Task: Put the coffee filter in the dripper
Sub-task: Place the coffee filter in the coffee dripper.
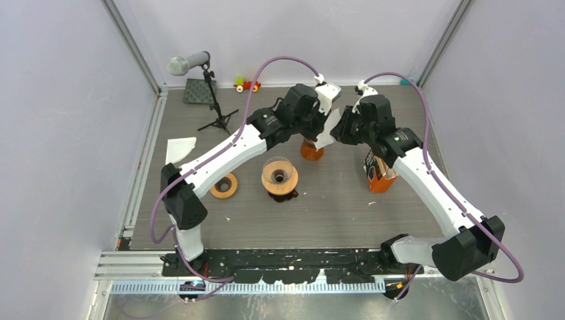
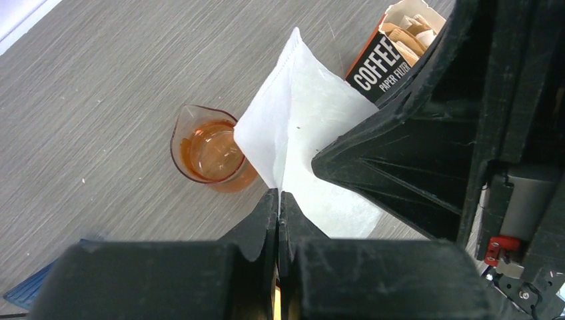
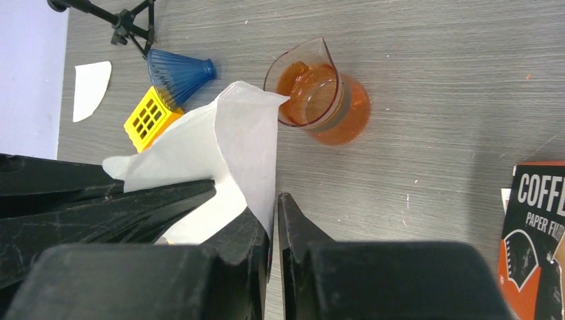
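Note:
A white paper coffee filter hangs in the air between my two grippers, above the back middle of the table. My left gripper is shut on one bottom edge of the coffee filter. My right gripper stands slightly open: the coffee filter lies against its left finger, with a thin gap to the other. The dripper, a clear cone on a stand, sits on the table nearer the arm bases, below and left of the filter.
A glass beaker of orange liquid stands under the grippers. A coffee filter box is at the right, an orange ring and a loose white filter at the left. A microphone tripod stands at the back left.

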`<control>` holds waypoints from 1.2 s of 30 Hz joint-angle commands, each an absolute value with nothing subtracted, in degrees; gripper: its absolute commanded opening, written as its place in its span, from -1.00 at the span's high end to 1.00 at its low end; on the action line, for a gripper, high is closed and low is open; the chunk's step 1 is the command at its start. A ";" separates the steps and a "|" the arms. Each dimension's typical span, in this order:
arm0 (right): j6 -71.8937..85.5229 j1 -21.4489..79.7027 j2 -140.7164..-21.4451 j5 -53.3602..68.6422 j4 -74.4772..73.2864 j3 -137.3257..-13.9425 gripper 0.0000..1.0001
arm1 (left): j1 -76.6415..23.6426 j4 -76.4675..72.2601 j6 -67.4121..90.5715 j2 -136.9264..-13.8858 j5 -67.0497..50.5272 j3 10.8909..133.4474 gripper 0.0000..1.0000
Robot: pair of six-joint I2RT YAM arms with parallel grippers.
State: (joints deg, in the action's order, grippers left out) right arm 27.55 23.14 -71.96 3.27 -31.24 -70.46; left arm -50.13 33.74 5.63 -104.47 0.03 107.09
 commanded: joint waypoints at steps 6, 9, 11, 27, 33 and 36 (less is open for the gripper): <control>25.10 23.38 -69.72 0.37 -29.75 -72.39 0.87 | -50.36 32.38 3.85 -101.98 4.82 107.72 1.00; 25.04 23.40 -69.27 0.52 -29.48 -71.92 0.95 | -50.36 32.05 3.16 -101.78 5.30 107.50 1.00; 24.92 23.37 -69.06 0.40 -29.36 -71.60 0.97 | -50.36 31.95 2.87 -101.78 5.69 107.38 1.00; 22.91 23.37 -68.46 -3.36 -28.91 -70.24 0.91 | -50.38 31.53 2.09 -101.00 6.69 106.61 1.00; 22.70 23.37 -68.61 -3.60 -28.92 -70.20 0.79 | -50.36 31.80 2.62 -100.90 5.99 106.80 1.00; 22.76 23.46 -68.85 -3.60 -28.92 -70.31 0.76 | -50.36 31.76 2.70 -100.90 5.87 106.75 1.00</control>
State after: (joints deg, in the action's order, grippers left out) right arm 23.64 23.14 -70.08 -2.22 -31.27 -69.60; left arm -50.15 33.34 2.55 -104.31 6.00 106.76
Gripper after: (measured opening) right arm 0.109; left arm 0.009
